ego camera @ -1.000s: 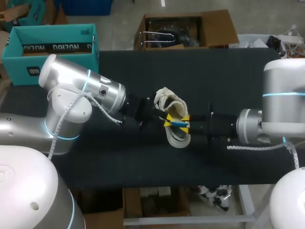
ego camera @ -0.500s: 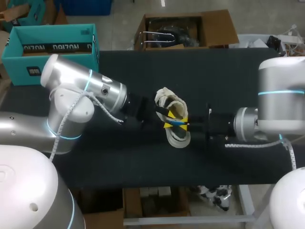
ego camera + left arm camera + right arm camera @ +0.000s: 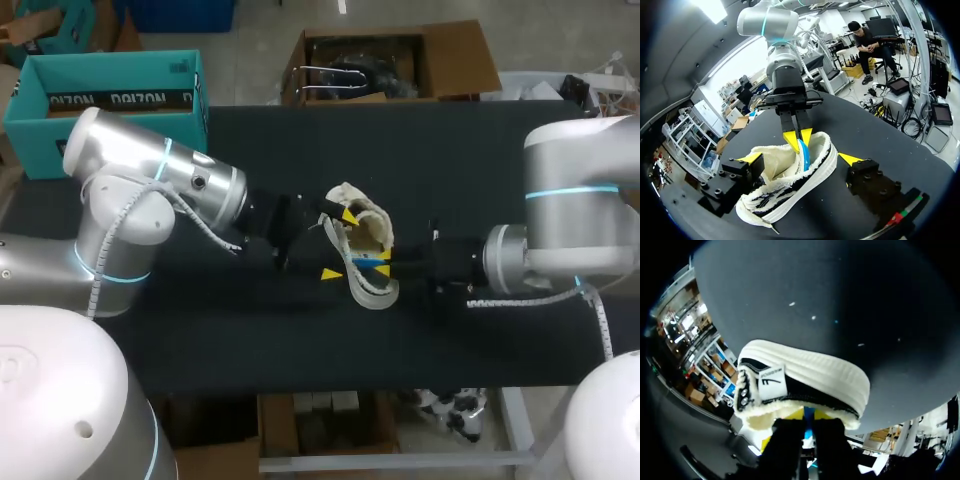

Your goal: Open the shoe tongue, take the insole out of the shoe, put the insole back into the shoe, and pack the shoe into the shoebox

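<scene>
Entry: changes over the last second.
- Left gripper (image 3: 338, 243): fingers, close together at the opening of the shoe (image 3: 368, 232) a second ago, now stand wide apart, one yellow tip on either side of the shoe.
- Left arm: drawn back a little toward its own side and the table's far edge.
- Right arm: upper housing and wrist shifted inward, toward the shoe.

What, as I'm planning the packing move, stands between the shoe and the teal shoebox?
Only the robot's own left arm: it lies across the straight line from the shoe to the shoebox. Nothing else shows on the table between them.
</scene>
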Tool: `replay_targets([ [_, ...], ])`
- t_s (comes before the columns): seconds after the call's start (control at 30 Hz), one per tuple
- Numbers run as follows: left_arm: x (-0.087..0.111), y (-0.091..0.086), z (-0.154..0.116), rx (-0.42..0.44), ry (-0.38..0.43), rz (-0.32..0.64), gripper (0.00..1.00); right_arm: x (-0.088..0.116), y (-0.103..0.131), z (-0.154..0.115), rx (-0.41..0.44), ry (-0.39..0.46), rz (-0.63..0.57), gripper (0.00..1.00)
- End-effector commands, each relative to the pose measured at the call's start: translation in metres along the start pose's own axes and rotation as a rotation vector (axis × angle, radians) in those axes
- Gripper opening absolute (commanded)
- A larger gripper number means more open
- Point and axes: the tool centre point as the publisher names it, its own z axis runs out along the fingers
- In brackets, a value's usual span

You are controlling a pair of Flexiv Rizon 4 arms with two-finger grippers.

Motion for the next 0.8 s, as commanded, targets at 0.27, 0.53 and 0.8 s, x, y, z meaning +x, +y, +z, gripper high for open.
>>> replay_targets([
  [0.27,0.010,-0.016,-0.048,-0.034,0.049,-0.147,1.00,-0.003,-0.003,0.003,-0.091,-0.117,-0.006,0.00],
  [0.53,0.022,-0.034,-0.068,-0.087,0.058,-0.256,1.00,-0.013,-0.006,-0.010,-0.115,-0.167,0.003,0.44],
  [0.8,0.034,-0.035,-0.077,-0.142,0.040,-0.336,1.00,-0.012,-0.028,-0.029,-0.128,-0.168,-0.040,0.42],
])
